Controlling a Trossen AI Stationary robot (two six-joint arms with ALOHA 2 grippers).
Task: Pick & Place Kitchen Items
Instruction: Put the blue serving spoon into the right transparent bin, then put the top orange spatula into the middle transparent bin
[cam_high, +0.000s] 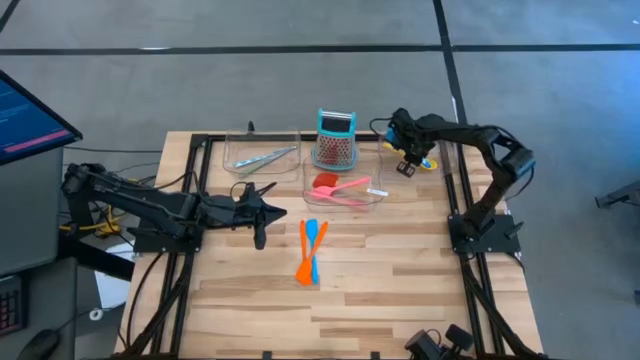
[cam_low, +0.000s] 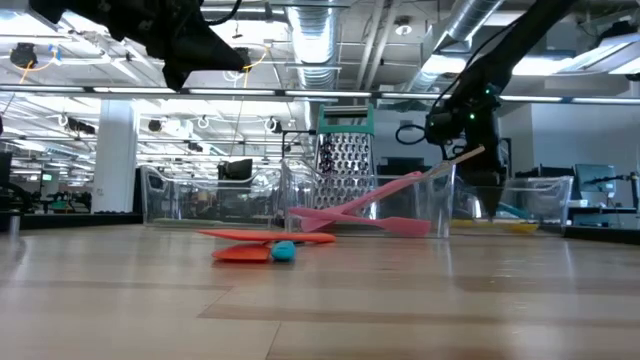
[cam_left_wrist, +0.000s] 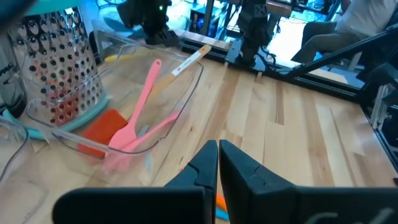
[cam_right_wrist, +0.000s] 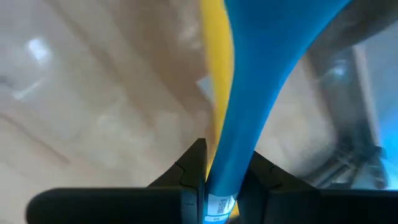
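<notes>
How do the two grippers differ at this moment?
The left gripper is shut and holds nothing; the right gripper is shut on a blue utensil. The left gripper is near the table's middle, the right gripper at its far edge. Both are dark two-finger grippers.

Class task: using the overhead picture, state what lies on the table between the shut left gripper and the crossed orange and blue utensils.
Nothing: between the left gripper and the crossed utensils, the high view shows only bare wood.

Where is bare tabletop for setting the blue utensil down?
Bare wood lies along the near edge of the wooden table, below the orange and blue utensils, and right of them. Crowded: far edge, with clear plastic trays, metal grater and right gripper.
</notes>
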